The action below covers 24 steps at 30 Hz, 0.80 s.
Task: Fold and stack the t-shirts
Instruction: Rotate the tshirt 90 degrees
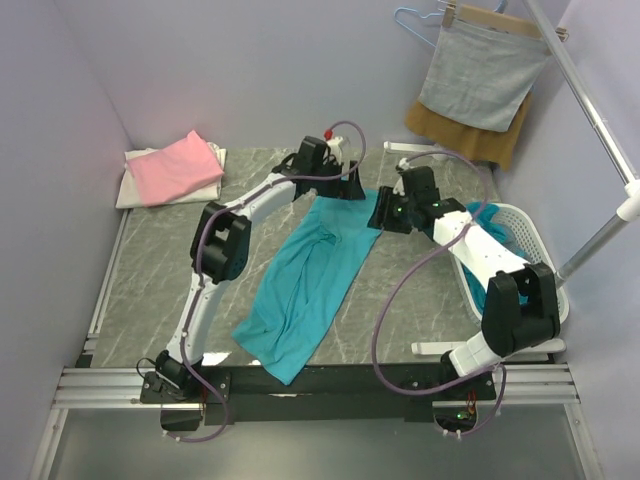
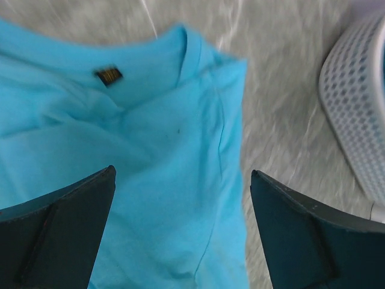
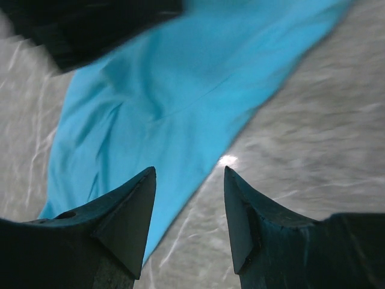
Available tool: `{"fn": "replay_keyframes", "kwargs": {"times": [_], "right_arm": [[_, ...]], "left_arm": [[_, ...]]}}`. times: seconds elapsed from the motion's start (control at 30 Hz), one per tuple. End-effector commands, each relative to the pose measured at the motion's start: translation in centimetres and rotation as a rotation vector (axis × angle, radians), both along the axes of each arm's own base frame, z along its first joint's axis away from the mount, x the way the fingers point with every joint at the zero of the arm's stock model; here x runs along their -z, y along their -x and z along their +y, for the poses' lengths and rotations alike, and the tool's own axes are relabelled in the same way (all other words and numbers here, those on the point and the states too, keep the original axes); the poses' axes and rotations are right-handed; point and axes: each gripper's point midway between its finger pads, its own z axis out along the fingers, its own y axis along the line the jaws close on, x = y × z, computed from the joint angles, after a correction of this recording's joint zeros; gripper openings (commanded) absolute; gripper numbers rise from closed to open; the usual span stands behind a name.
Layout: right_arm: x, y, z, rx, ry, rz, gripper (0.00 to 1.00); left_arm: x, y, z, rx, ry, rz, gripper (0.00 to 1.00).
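- Label first: a small dark neck label (image 2: 108,75) sits inside the collar (image 2: 180,51) of the turquoise cotton t-shirt (image 1: 305,280). It carries yellowish marks, but they are far too blurred to read.
- No other writing or branding can be made out in any view.
- The t-shirt lies stretched out and rumpled on the grey marble-patterned table (image 1: 150,270). It runs diagonally from the near edge by the arm bases up to the collar end at the table's middle.
- The left arm reaches from its base at the near left and bends at the elbow, with its wrist stretched out over the collar end.
- The left gripper (image 2: 181,180) hangs over the shirt just below the collar, fingers spread wide and clutching nothing.
- The right arm folds back from its base and leans in from the basket side, wrist angled down at the shirt's right edge.
- The right gripper (image 3: 189,174) has its fingers parted with nothing between them, poised over the line where shirt hem meets bare table.
- The two grippers sit close together near the shirt's upper end.
- A folded pink t-shirt (image 1: 175,168) rests on a folded white cloth (image 1: 135,190) in the far left corner.
- A white perforated plastic basket (image 1: 530,240) stands at the right with more turquoise fabric (image 1: 485,213) inside.
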Motion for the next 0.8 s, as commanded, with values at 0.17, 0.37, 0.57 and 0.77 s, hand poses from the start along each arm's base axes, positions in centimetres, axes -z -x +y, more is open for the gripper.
{"fn": "replay_keyframes", "kwargs": {"times": [0.17,0.37,0.57,0.77], "right_arm": [[0.5,6.8,11.8,-0.355,-0.201,0.082,0.55],[2.8,10.2,15.4,-0.498,-0.233,0.192,0.56],[5.8,15.5,18.8,-0.662,-0.239,0.348,0.56],[10.6,17.9,18.0,-0.623,-0.057,0.458,0.55]], "left_arm": [[4.3,0.8,-1.1,0.143,0.013,0.066,0.99],[7.2,-4.4,1.7,0.061,0.018,0.064,1.00],[8.4,-8.7,5.8,-0.026,0.080,0.056,1.00],[7.6,-12.1,9.8,-0.134,0.132,0.032,1.00]]}}
